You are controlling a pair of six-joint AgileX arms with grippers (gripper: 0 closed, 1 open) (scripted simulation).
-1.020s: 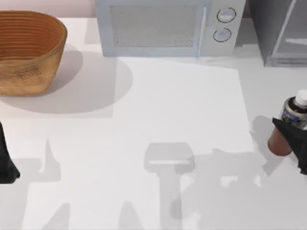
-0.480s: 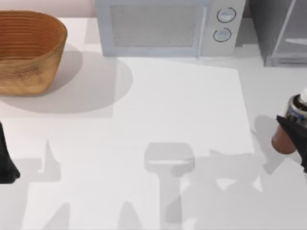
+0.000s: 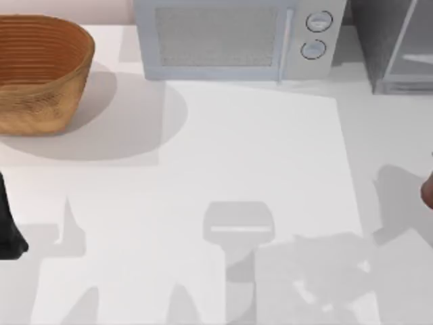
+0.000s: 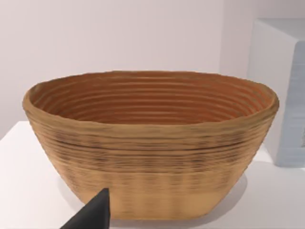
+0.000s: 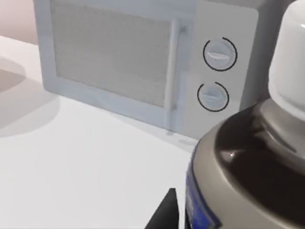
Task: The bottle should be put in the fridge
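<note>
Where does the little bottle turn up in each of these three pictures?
Top view: a reddish sliver of the bottle at the right edge, below the fridge.
Left wrist view: not in it; that view faces the basket.
Right wrist view: bottle close up, before the microwave.
Shared landmark: the microwave.

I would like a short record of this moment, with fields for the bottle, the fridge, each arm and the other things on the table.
bottle: close in front of the right wrist camera, white cap up; a reddish sliver at the top view's right edge
fridge: far right corner, grey
right gripper: one dark fingertip beside the bottle
left gripper: parked at the table's left edge, facing the basket
basket: far left, upright
microwave: far middle, door shut
task state: bottle not yet in the fridge
</note>
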